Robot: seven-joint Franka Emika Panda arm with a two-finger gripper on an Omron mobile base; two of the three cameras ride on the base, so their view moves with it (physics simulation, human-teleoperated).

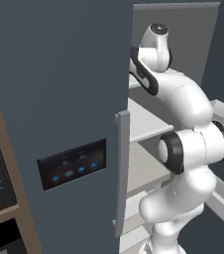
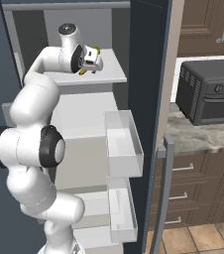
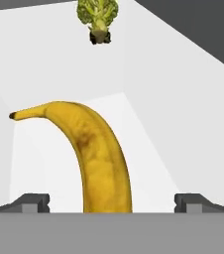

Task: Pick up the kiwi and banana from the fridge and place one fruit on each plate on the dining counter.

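Left base view: fridge door with its grey handle and lit panel, then the arm reaching onto a pale shelf. Right base view: gripper over the upper shelf, door bins, and a black oven on the wall counter. Hand view: banana lying on the shelf between the wide-open fingers, held by neither; a leafy green vegetable sits beyond it.

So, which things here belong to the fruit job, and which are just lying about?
For the job:
- banana, between the open hand's fingertips
- fridge, door open

Lying about:
- leafy green vegetable further along the shelf
- black oven on the wall counter
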